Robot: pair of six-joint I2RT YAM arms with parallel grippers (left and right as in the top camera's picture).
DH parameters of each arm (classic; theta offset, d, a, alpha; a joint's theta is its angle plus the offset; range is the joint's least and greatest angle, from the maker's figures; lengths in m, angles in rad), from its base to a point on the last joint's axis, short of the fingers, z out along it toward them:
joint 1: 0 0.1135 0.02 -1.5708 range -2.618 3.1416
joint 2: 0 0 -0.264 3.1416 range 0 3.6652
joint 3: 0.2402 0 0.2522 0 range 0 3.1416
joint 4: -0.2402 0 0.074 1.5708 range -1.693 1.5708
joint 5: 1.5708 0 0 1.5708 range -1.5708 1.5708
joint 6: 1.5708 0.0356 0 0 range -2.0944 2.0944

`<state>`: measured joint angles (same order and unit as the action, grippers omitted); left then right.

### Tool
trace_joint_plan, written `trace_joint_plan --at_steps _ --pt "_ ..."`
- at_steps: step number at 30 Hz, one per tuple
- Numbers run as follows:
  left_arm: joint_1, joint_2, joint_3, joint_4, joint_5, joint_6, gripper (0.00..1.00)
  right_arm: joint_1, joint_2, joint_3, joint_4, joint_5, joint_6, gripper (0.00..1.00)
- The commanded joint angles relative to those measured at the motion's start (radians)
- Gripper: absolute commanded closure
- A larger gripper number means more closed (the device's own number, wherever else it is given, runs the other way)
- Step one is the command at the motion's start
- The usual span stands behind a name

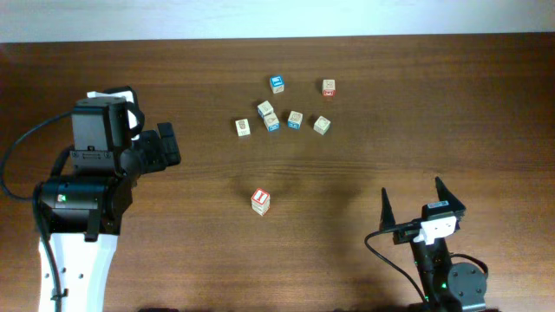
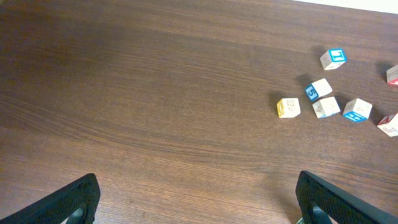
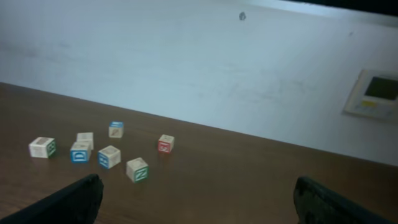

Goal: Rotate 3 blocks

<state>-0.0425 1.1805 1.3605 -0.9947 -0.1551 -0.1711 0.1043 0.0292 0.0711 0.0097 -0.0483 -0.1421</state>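
Several small pale-wood alphabet blocks lie on the dark wooden table (image 1: 173,217). A red-bordered letter block (image 1: 260,201) sits on top of another block near the middle. A cluster farther back includes a pale block (image 1: 243,127) (image 2: 288,107) with a green side (image 3: 41,147) and another green-lettered block (image 1: 322,125) (image 3: 137,168). My left gripper (image 1: 168,145) (image 2: 199,208) is open, well left of the cluster and over bare wood. My right gripper (image 1: 414,201) (image 3: 196,202) is open near the front right, holding nothing.
Blue-faced cubes (image 1: 277,83) (image 1: 295,120) (image 1: 271,121) and a red-faced cube (image 1: 329,87) (image 3: 165,144) belong to the same cluster. A white wall (image 3: 199,74) rises behind the table's far edge, with a small panel (image 3: 376,93) on it.
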Motion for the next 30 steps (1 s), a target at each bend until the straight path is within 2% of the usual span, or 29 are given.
trace_joint_plan --at_steps 1,3,14,18,20,21,22,24,25,27,30 --pt "0.005 -0.008 0.006 0.001 -0.01 0.016 0.01 -0.007 -0.026 -0.066 -0.002 -0.019 0.046 0.02" --pt "0.005 -0.008 0.006 0.001 -0.01 0.016 0.01 -0.006 -0.026 -0.066 -0.084 -0.02 0.054 0.02" --pt "0.005 -0.008 0.006 -0.014 -0.01 0.016 0.01 -0.007 -0.026 -0.066 -0.083 -0.02 0.053 0.02" --pt "0.005 -0.023 -0.011 -0.099 -0.11 0.016 0.01 -0.007 -0.026 -0.066 -0.083 -0.02 0.053 0.02" --pt "0.005 -0.122 -0.098 -0.002 -0.084 0.117 0.01 -0.007 -0.026 -0.066 -0.083 -0.02 0.053 0.02" --pt "0.005 -0.216 -0.217 0.153 0.021 0.289 0.01 -0.007 -0.026 -0.066 -0.083 -0.02 0.053 0.02" --pt "0.005 -0.326 -0.353 0.319 0.095 0.38 0.01 -0.007 -0.026 -0.066 -0.083 -0.02 0.053 0.02" --pt "0.005 -0.555 -0.653 0.655 0.167 0.459 0.01 -0.007 -0.026 -0.066 -0.083 -0.02 0.053 0.02" --pt "0.005 -0.596 -0.706 0.702 0.172 0.467 0.01 -0.007 -0.026 -0.066 -0.083 -0.02 0.053 0.02" --pt "0.031 -0.785 -0.939 0.863 0.205 0.484 0.01 -0.007 -0.026 -0.066 -0.083 -0.02 0.053 0.02" --pt "0.068 -1.017 -1.142 0.901 0.245 0.543 0.01 -0.007 -0.026 -0.066 -0.083 -0.02 0.053 0.02"
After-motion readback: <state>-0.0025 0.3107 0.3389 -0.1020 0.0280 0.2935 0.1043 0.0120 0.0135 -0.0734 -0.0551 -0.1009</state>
